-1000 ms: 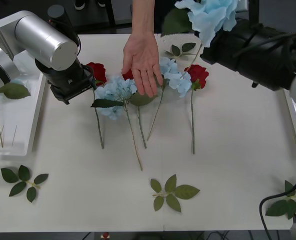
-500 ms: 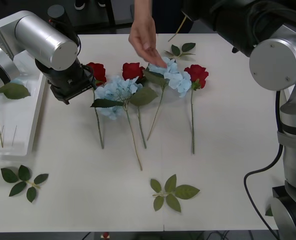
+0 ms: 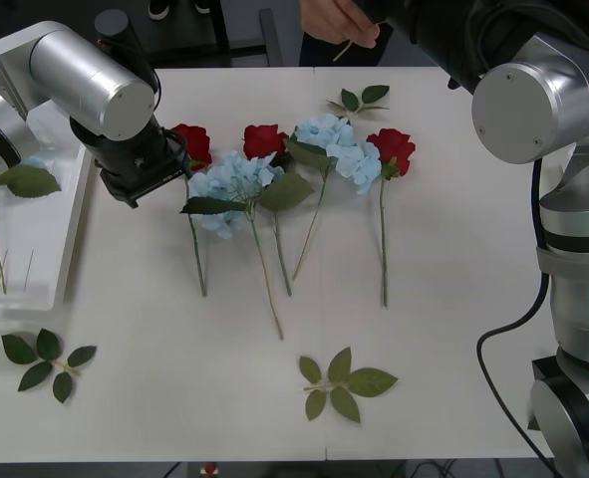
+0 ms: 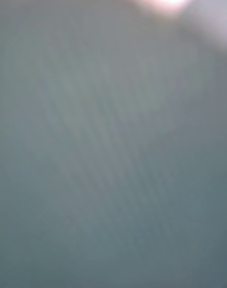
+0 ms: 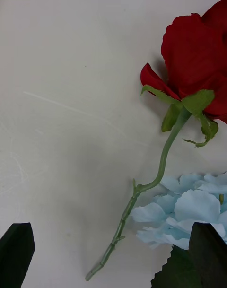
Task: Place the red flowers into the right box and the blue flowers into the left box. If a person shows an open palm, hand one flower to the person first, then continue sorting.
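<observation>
Three red flowers (image 3: pixel 189 142) (image 3: pixel 264 139) (image 3: pixel 394 149) and two blue flowers (image 3: pixel 232 182) (image 3: pixel 334 144) lie in a row on the white table. My left arm's wrist (image 3: pixel 135 159) hovers beside the leftmost rose. In the left wrist view my left gripper (image 5: pixel 111 252) is open just above that rose's stem (image 5: pixel 161 167), beside a blue bloom (image 5: pixel 189 212). The left box (image 3: pixel 15 299) holds a leafy stem. At the far edge a person's hand (image 3: pixel 342 20) grips a green stem (image 3: pixel 349 48). My right arm (image 3: pixel 528 100) reaches up toward that hand. It hides the right box.
Loose green leaf sprigs lie at the front left (image 3: pixel 47 360), front centre (image 3: pixel 342 383) and far centre (image 3: pixel 359 100). Bare tabletop stretches between the flower stems and the front edge. My right arm's column (image 3: pixel 578 279) stands along the table's right side.
The person's hand has drawn back from over the flowers to the far edge and now holds a stem. My right arm has risen, carrying the blue bloom out of sight.
</observation>
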